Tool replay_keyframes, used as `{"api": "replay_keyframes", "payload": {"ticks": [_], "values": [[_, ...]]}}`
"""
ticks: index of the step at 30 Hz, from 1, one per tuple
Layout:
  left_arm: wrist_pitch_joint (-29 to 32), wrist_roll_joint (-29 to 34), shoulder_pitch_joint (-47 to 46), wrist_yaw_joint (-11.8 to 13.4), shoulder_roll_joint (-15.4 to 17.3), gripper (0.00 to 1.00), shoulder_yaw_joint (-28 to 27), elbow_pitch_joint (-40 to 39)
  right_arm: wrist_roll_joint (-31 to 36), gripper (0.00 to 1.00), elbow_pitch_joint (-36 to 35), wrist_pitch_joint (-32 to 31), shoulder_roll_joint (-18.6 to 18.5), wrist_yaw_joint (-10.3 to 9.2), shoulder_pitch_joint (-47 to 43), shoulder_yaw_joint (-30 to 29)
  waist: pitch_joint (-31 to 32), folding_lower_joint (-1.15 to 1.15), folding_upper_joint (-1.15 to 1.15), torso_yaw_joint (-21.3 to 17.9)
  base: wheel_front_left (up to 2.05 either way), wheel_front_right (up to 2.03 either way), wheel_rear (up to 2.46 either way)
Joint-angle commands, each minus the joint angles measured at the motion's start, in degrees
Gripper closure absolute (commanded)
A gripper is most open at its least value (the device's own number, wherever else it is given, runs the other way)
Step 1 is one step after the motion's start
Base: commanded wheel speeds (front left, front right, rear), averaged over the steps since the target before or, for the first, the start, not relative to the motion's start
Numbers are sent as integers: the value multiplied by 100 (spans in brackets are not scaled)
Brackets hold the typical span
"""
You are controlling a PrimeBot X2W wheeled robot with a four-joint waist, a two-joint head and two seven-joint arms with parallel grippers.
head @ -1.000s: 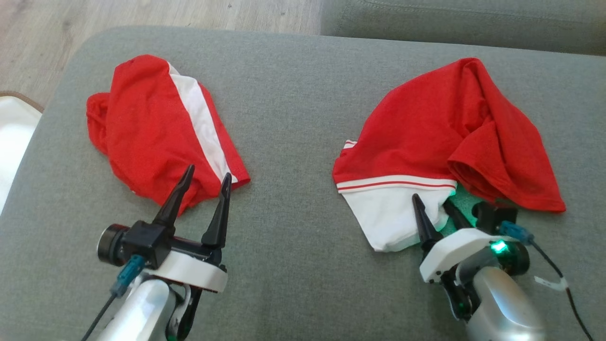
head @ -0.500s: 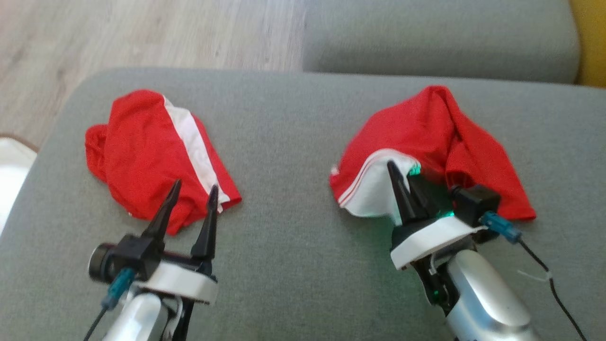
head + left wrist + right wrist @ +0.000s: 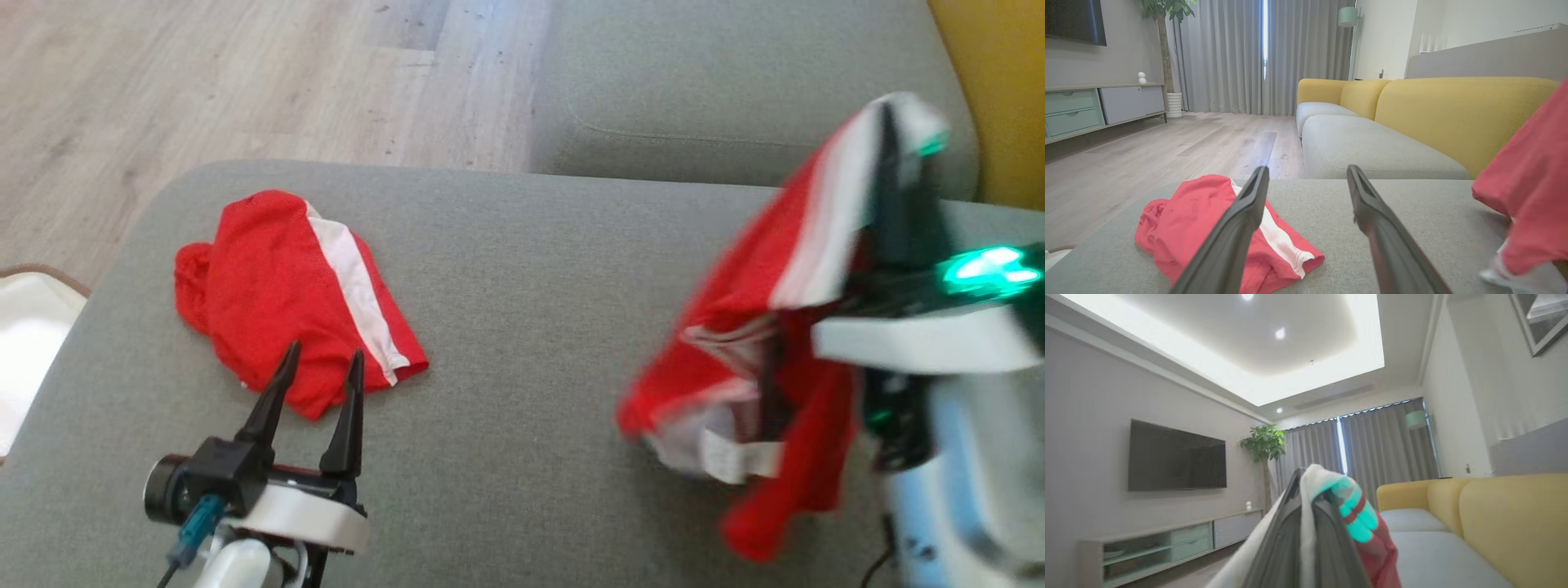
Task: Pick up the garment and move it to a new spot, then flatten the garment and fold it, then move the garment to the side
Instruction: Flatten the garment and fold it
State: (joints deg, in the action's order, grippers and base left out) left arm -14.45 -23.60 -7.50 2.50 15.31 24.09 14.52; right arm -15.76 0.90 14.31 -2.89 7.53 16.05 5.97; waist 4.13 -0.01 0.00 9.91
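Garment (image 3: 759,294), red with white banding, one item: pinched at its white hem between the fully closed fingers of the right end effector (image 3: 894,122), which was raised on the robot's right side over the grey ottoman (image 3: 522,327). Cloth hung down from the grip in loose red folds with striped white trim showing partway down. The head view was blurred there, so it could not be told whether the garment's lowest folds touched the ottoman. In the right wrist view a white strip of cloth ran between the two dark fingers and red cloth draped beside them. Left end effector (image 3: 324,353), one item: fingers spread wide, holding nothing, low over the near left part of the ottoman. Second red garment (image 3: 269,278), one item: crumpled, with a white stripe, lying on the ottoman's left part just beyond the left fingertips, well apart from the held one. Sofa seat (image 3: 718,73), grey, beyond the ottoman; yellow backrest (image 3: 1453,110) behind it. Wooden floor (image 3: 245,73), pale, to the far left.
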Motion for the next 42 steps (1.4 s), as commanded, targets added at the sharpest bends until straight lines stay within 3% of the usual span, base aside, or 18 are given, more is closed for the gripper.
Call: {"api": "replay_keyframes", "payload": {"ticks": [1,6,12,17,19,21,24,28,36,42], "values": [[-55,44,-169,5,103,0,-242,-196,81,100,-340,-55,2,-4,422,-169,22,1,0,78,0,0,0],[-53,51,-164,-24,90,0,-180,-189,429,100,-443,-515,2,-4,793,-769,-19,1,0,293,0,0,0],[-20,87,-342,-110,-31,0,8,-153,1007,100,121,-1337,2,-4,1458,-936,-347,1,0,771,0,0,0],[-28,136,-724,-283,-302,0,233,-17,1660,100,1242,-2144,2,-4,2386,-865,-881,1,0,1425,0,0,0],[-39,139,-925,-386,-529,0,333,130,2047,100,2315,-2518,-23,-4,3027,-1017,-1140,1,0,1877,0,0,0],[-45,136,-1009,-417,-636,0,332,236,2256,0,3104,-2616,-140,-4,3525,-1021,-1319,1,0,2058,0,0,0],[-51,140,-1065,-395,-759,0,184,242,2415,0,4274,-2624,-287,-4,4279,-993,-1586,1,0,2165,0,0,0],[-53,235,-1029,-434,-882,0,-5,140,2841,0,5278,-2223,-548,-4,4893,-1070,-1728,1,0,2219,0,0,0],[-54,415,-1033,-638,-983,0,-112,287,3061,0,6380,-1753,-714,-4,4812,-1443,-1463,1,0,2123,0,0,0],[-54,542,-1046,-718,-968,0,-226,365,2931,0,7022,-1703,-539,-4,4806,-1097,-1194,1,0,1549,0,0,0]]}}
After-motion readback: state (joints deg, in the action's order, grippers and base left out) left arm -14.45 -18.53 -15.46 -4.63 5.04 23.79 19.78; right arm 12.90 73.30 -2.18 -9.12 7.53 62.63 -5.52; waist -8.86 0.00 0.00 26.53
